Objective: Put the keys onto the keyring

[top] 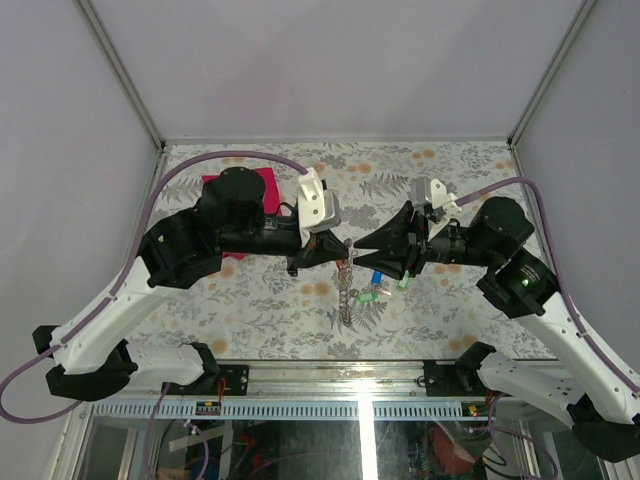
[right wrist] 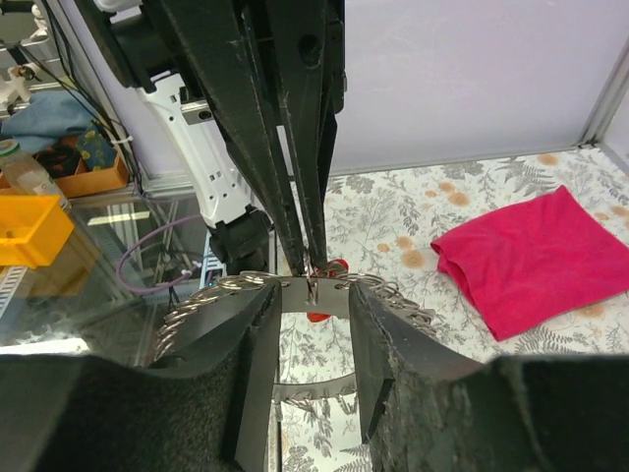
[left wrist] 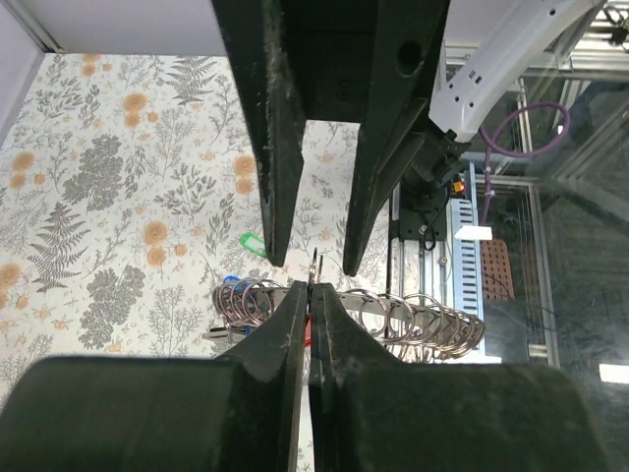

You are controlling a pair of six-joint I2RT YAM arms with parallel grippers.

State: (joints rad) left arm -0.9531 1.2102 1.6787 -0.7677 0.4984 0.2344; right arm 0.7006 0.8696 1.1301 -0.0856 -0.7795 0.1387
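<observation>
The keyring (top: 345, 290), a grey metal band strung with many small wire loops, hangs above the table between both grippers. My left gripper (left wrist: 312, 290) is shut, and a sliver of the red key (left wrist: 311, 332) shows between its pads. A thin wire loop pokes out past the tips, at the keyring's band (left wrist: 423, 317). My right gripper (right wrist: 313, 305) stands open around the band (right wrist: 295, 293) without touching it. The red key head (right wrist: 332, 266) shows just behind. A green-tagged key (left wrist: 253, 242) and a blue one (left wrist: 231, 280) lie on the table below.
A magenta cloth (top: 262, 185) lies at the back left of the flowered table, under the left arm. The table's near edge with a metal rail (top: 360, 385) runs close below the hanging keyring. Both arms meet tip to tip at the table's middle.
</observation>
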